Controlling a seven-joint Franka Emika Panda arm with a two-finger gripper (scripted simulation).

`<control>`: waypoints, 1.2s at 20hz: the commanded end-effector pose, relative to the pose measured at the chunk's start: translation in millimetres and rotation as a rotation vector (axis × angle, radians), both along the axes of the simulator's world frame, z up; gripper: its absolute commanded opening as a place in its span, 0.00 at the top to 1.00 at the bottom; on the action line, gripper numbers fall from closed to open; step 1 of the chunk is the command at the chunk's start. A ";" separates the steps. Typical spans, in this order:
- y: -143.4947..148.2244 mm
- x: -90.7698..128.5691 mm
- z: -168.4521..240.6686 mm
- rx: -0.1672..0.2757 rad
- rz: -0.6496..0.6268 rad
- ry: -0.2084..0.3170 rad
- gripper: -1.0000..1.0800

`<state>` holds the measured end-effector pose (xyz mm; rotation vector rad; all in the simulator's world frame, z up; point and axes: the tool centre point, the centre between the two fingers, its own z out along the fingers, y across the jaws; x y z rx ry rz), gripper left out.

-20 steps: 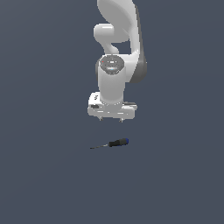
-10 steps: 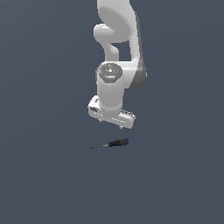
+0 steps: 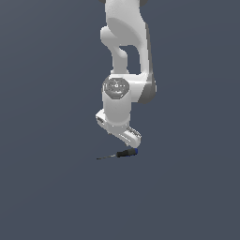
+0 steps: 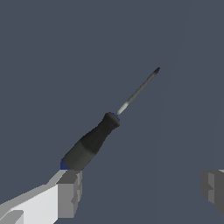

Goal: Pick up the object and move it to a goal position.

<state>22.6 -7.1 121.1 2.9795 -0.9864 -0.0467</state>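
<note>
The screwdriver [image 3: 123, 153] lies flat on the dark grey floor, its black-and-blue handle toward the exterior view's right and its slim shaft pointing to that view's left. My gripper [image 3: 122, 139] hangs just above the handle, tilted, and is open and empty. In the wrist view the screwdriver [image 4: 92, 141] lies diagonally. The end of its handle sits right by one finger [image 4: 69, 193]; the other finger [image 4: 213, 188] stands far off to the side. The midpoint of the gripper [image 4: 142, 190] is beside the handle, not over it.
The white arm [image 3: 125, 56] rises straight above the gripper. The plain dark grey floor [image 3: 51, 187] lies all around.
The gripper has come down toward the screwdriver and turned about its vertical axis. The screwdriver has not moved.
</note>
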 end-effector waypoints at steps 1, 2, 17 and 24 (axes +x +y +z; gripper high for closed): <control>-0.6 4.0 -5.4 -0.001 -0.074 -0.002 0.04; -0.8 5.5 -7.6 -0.001 -0.103 -0.003 0.04; -4.2 27.1 -39.8 -0.011 -0.527 -0.016 0.04; -5.3 33.6 -50.3 -0.015 -0.663 -0.022 0.04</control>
